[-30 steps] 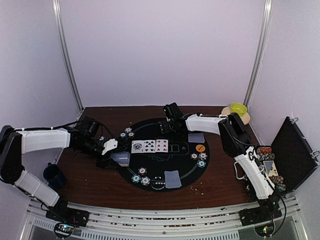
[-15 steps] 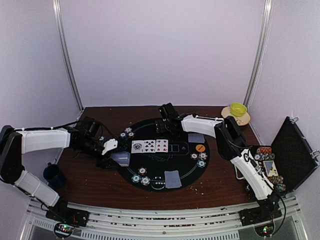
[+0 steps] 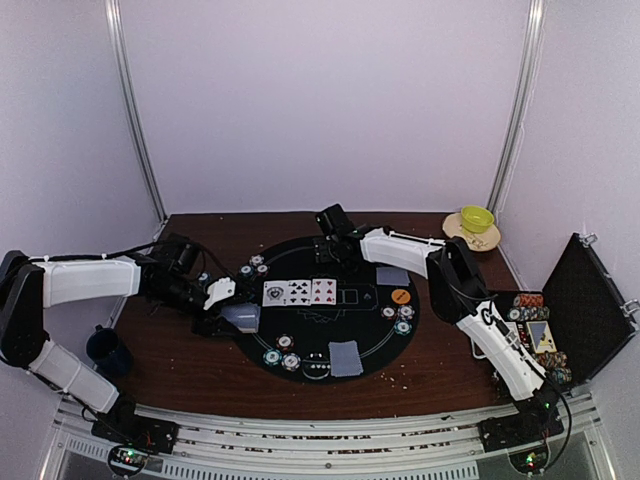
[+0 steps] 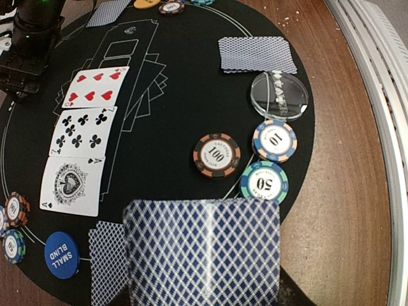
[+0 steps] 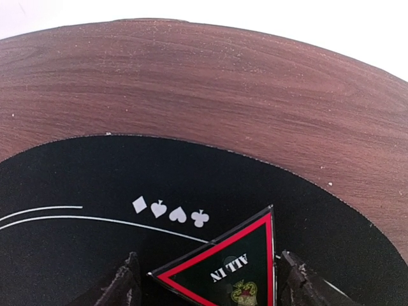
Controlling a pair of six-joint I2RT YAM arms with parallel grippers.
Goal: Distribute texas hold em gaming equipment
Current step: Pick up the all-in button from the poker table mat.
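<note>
Brown wood-grain surface [image 3: 200, 375] carries all the items. A black round felt mat [image 3: 375, 335] with white printed lines lies at its centre. A black hard case [image 3: 590, 300] stands open at the right edge.

Left fingers [image 3: 220, 293]: over the left part of the mat, closed on a thick deck of grey-blue lattice-backed playing cards [image 4: 203, 252]. The deck is held back-up and hides the fingertips in the wrist view.

Three white-faced cards [image 4: 80, 143] lie face up in a close row at mat centre: an ace of spades, a clubs card and a hearts card. A face-down pair of cards [image 4: 257, 54] lies at the near rim of the mat. A single face-down card [image 4: 105, 271] lies just beside the deck. Another face-down lot [image 3: 393, 275] lies on the mat's right side.

Three striped-edge poker chips sit near the face-down pair, marked 100 [image 4: 217, 155], 10 [image 4: 275, 140] and 50 [image 4: 264, 183]. A clear round disc [image 4: 279, 95] lies just beside the 10 chip. A blue round "SMALL BLIND" disc [image 4: 61, 255] lies by the single card. An orange round disc [image 3: 400, 296] lies on the right side of the mat.

Right fingers [image 5: 126, 285]: at the far rim of the mat, set narrowly with one at each side of a small red-edged black "ALL IN" triangle marker [image 5: 226, 264], gripping it. Whether the marker rests on the mat cannot be determined.
</note>
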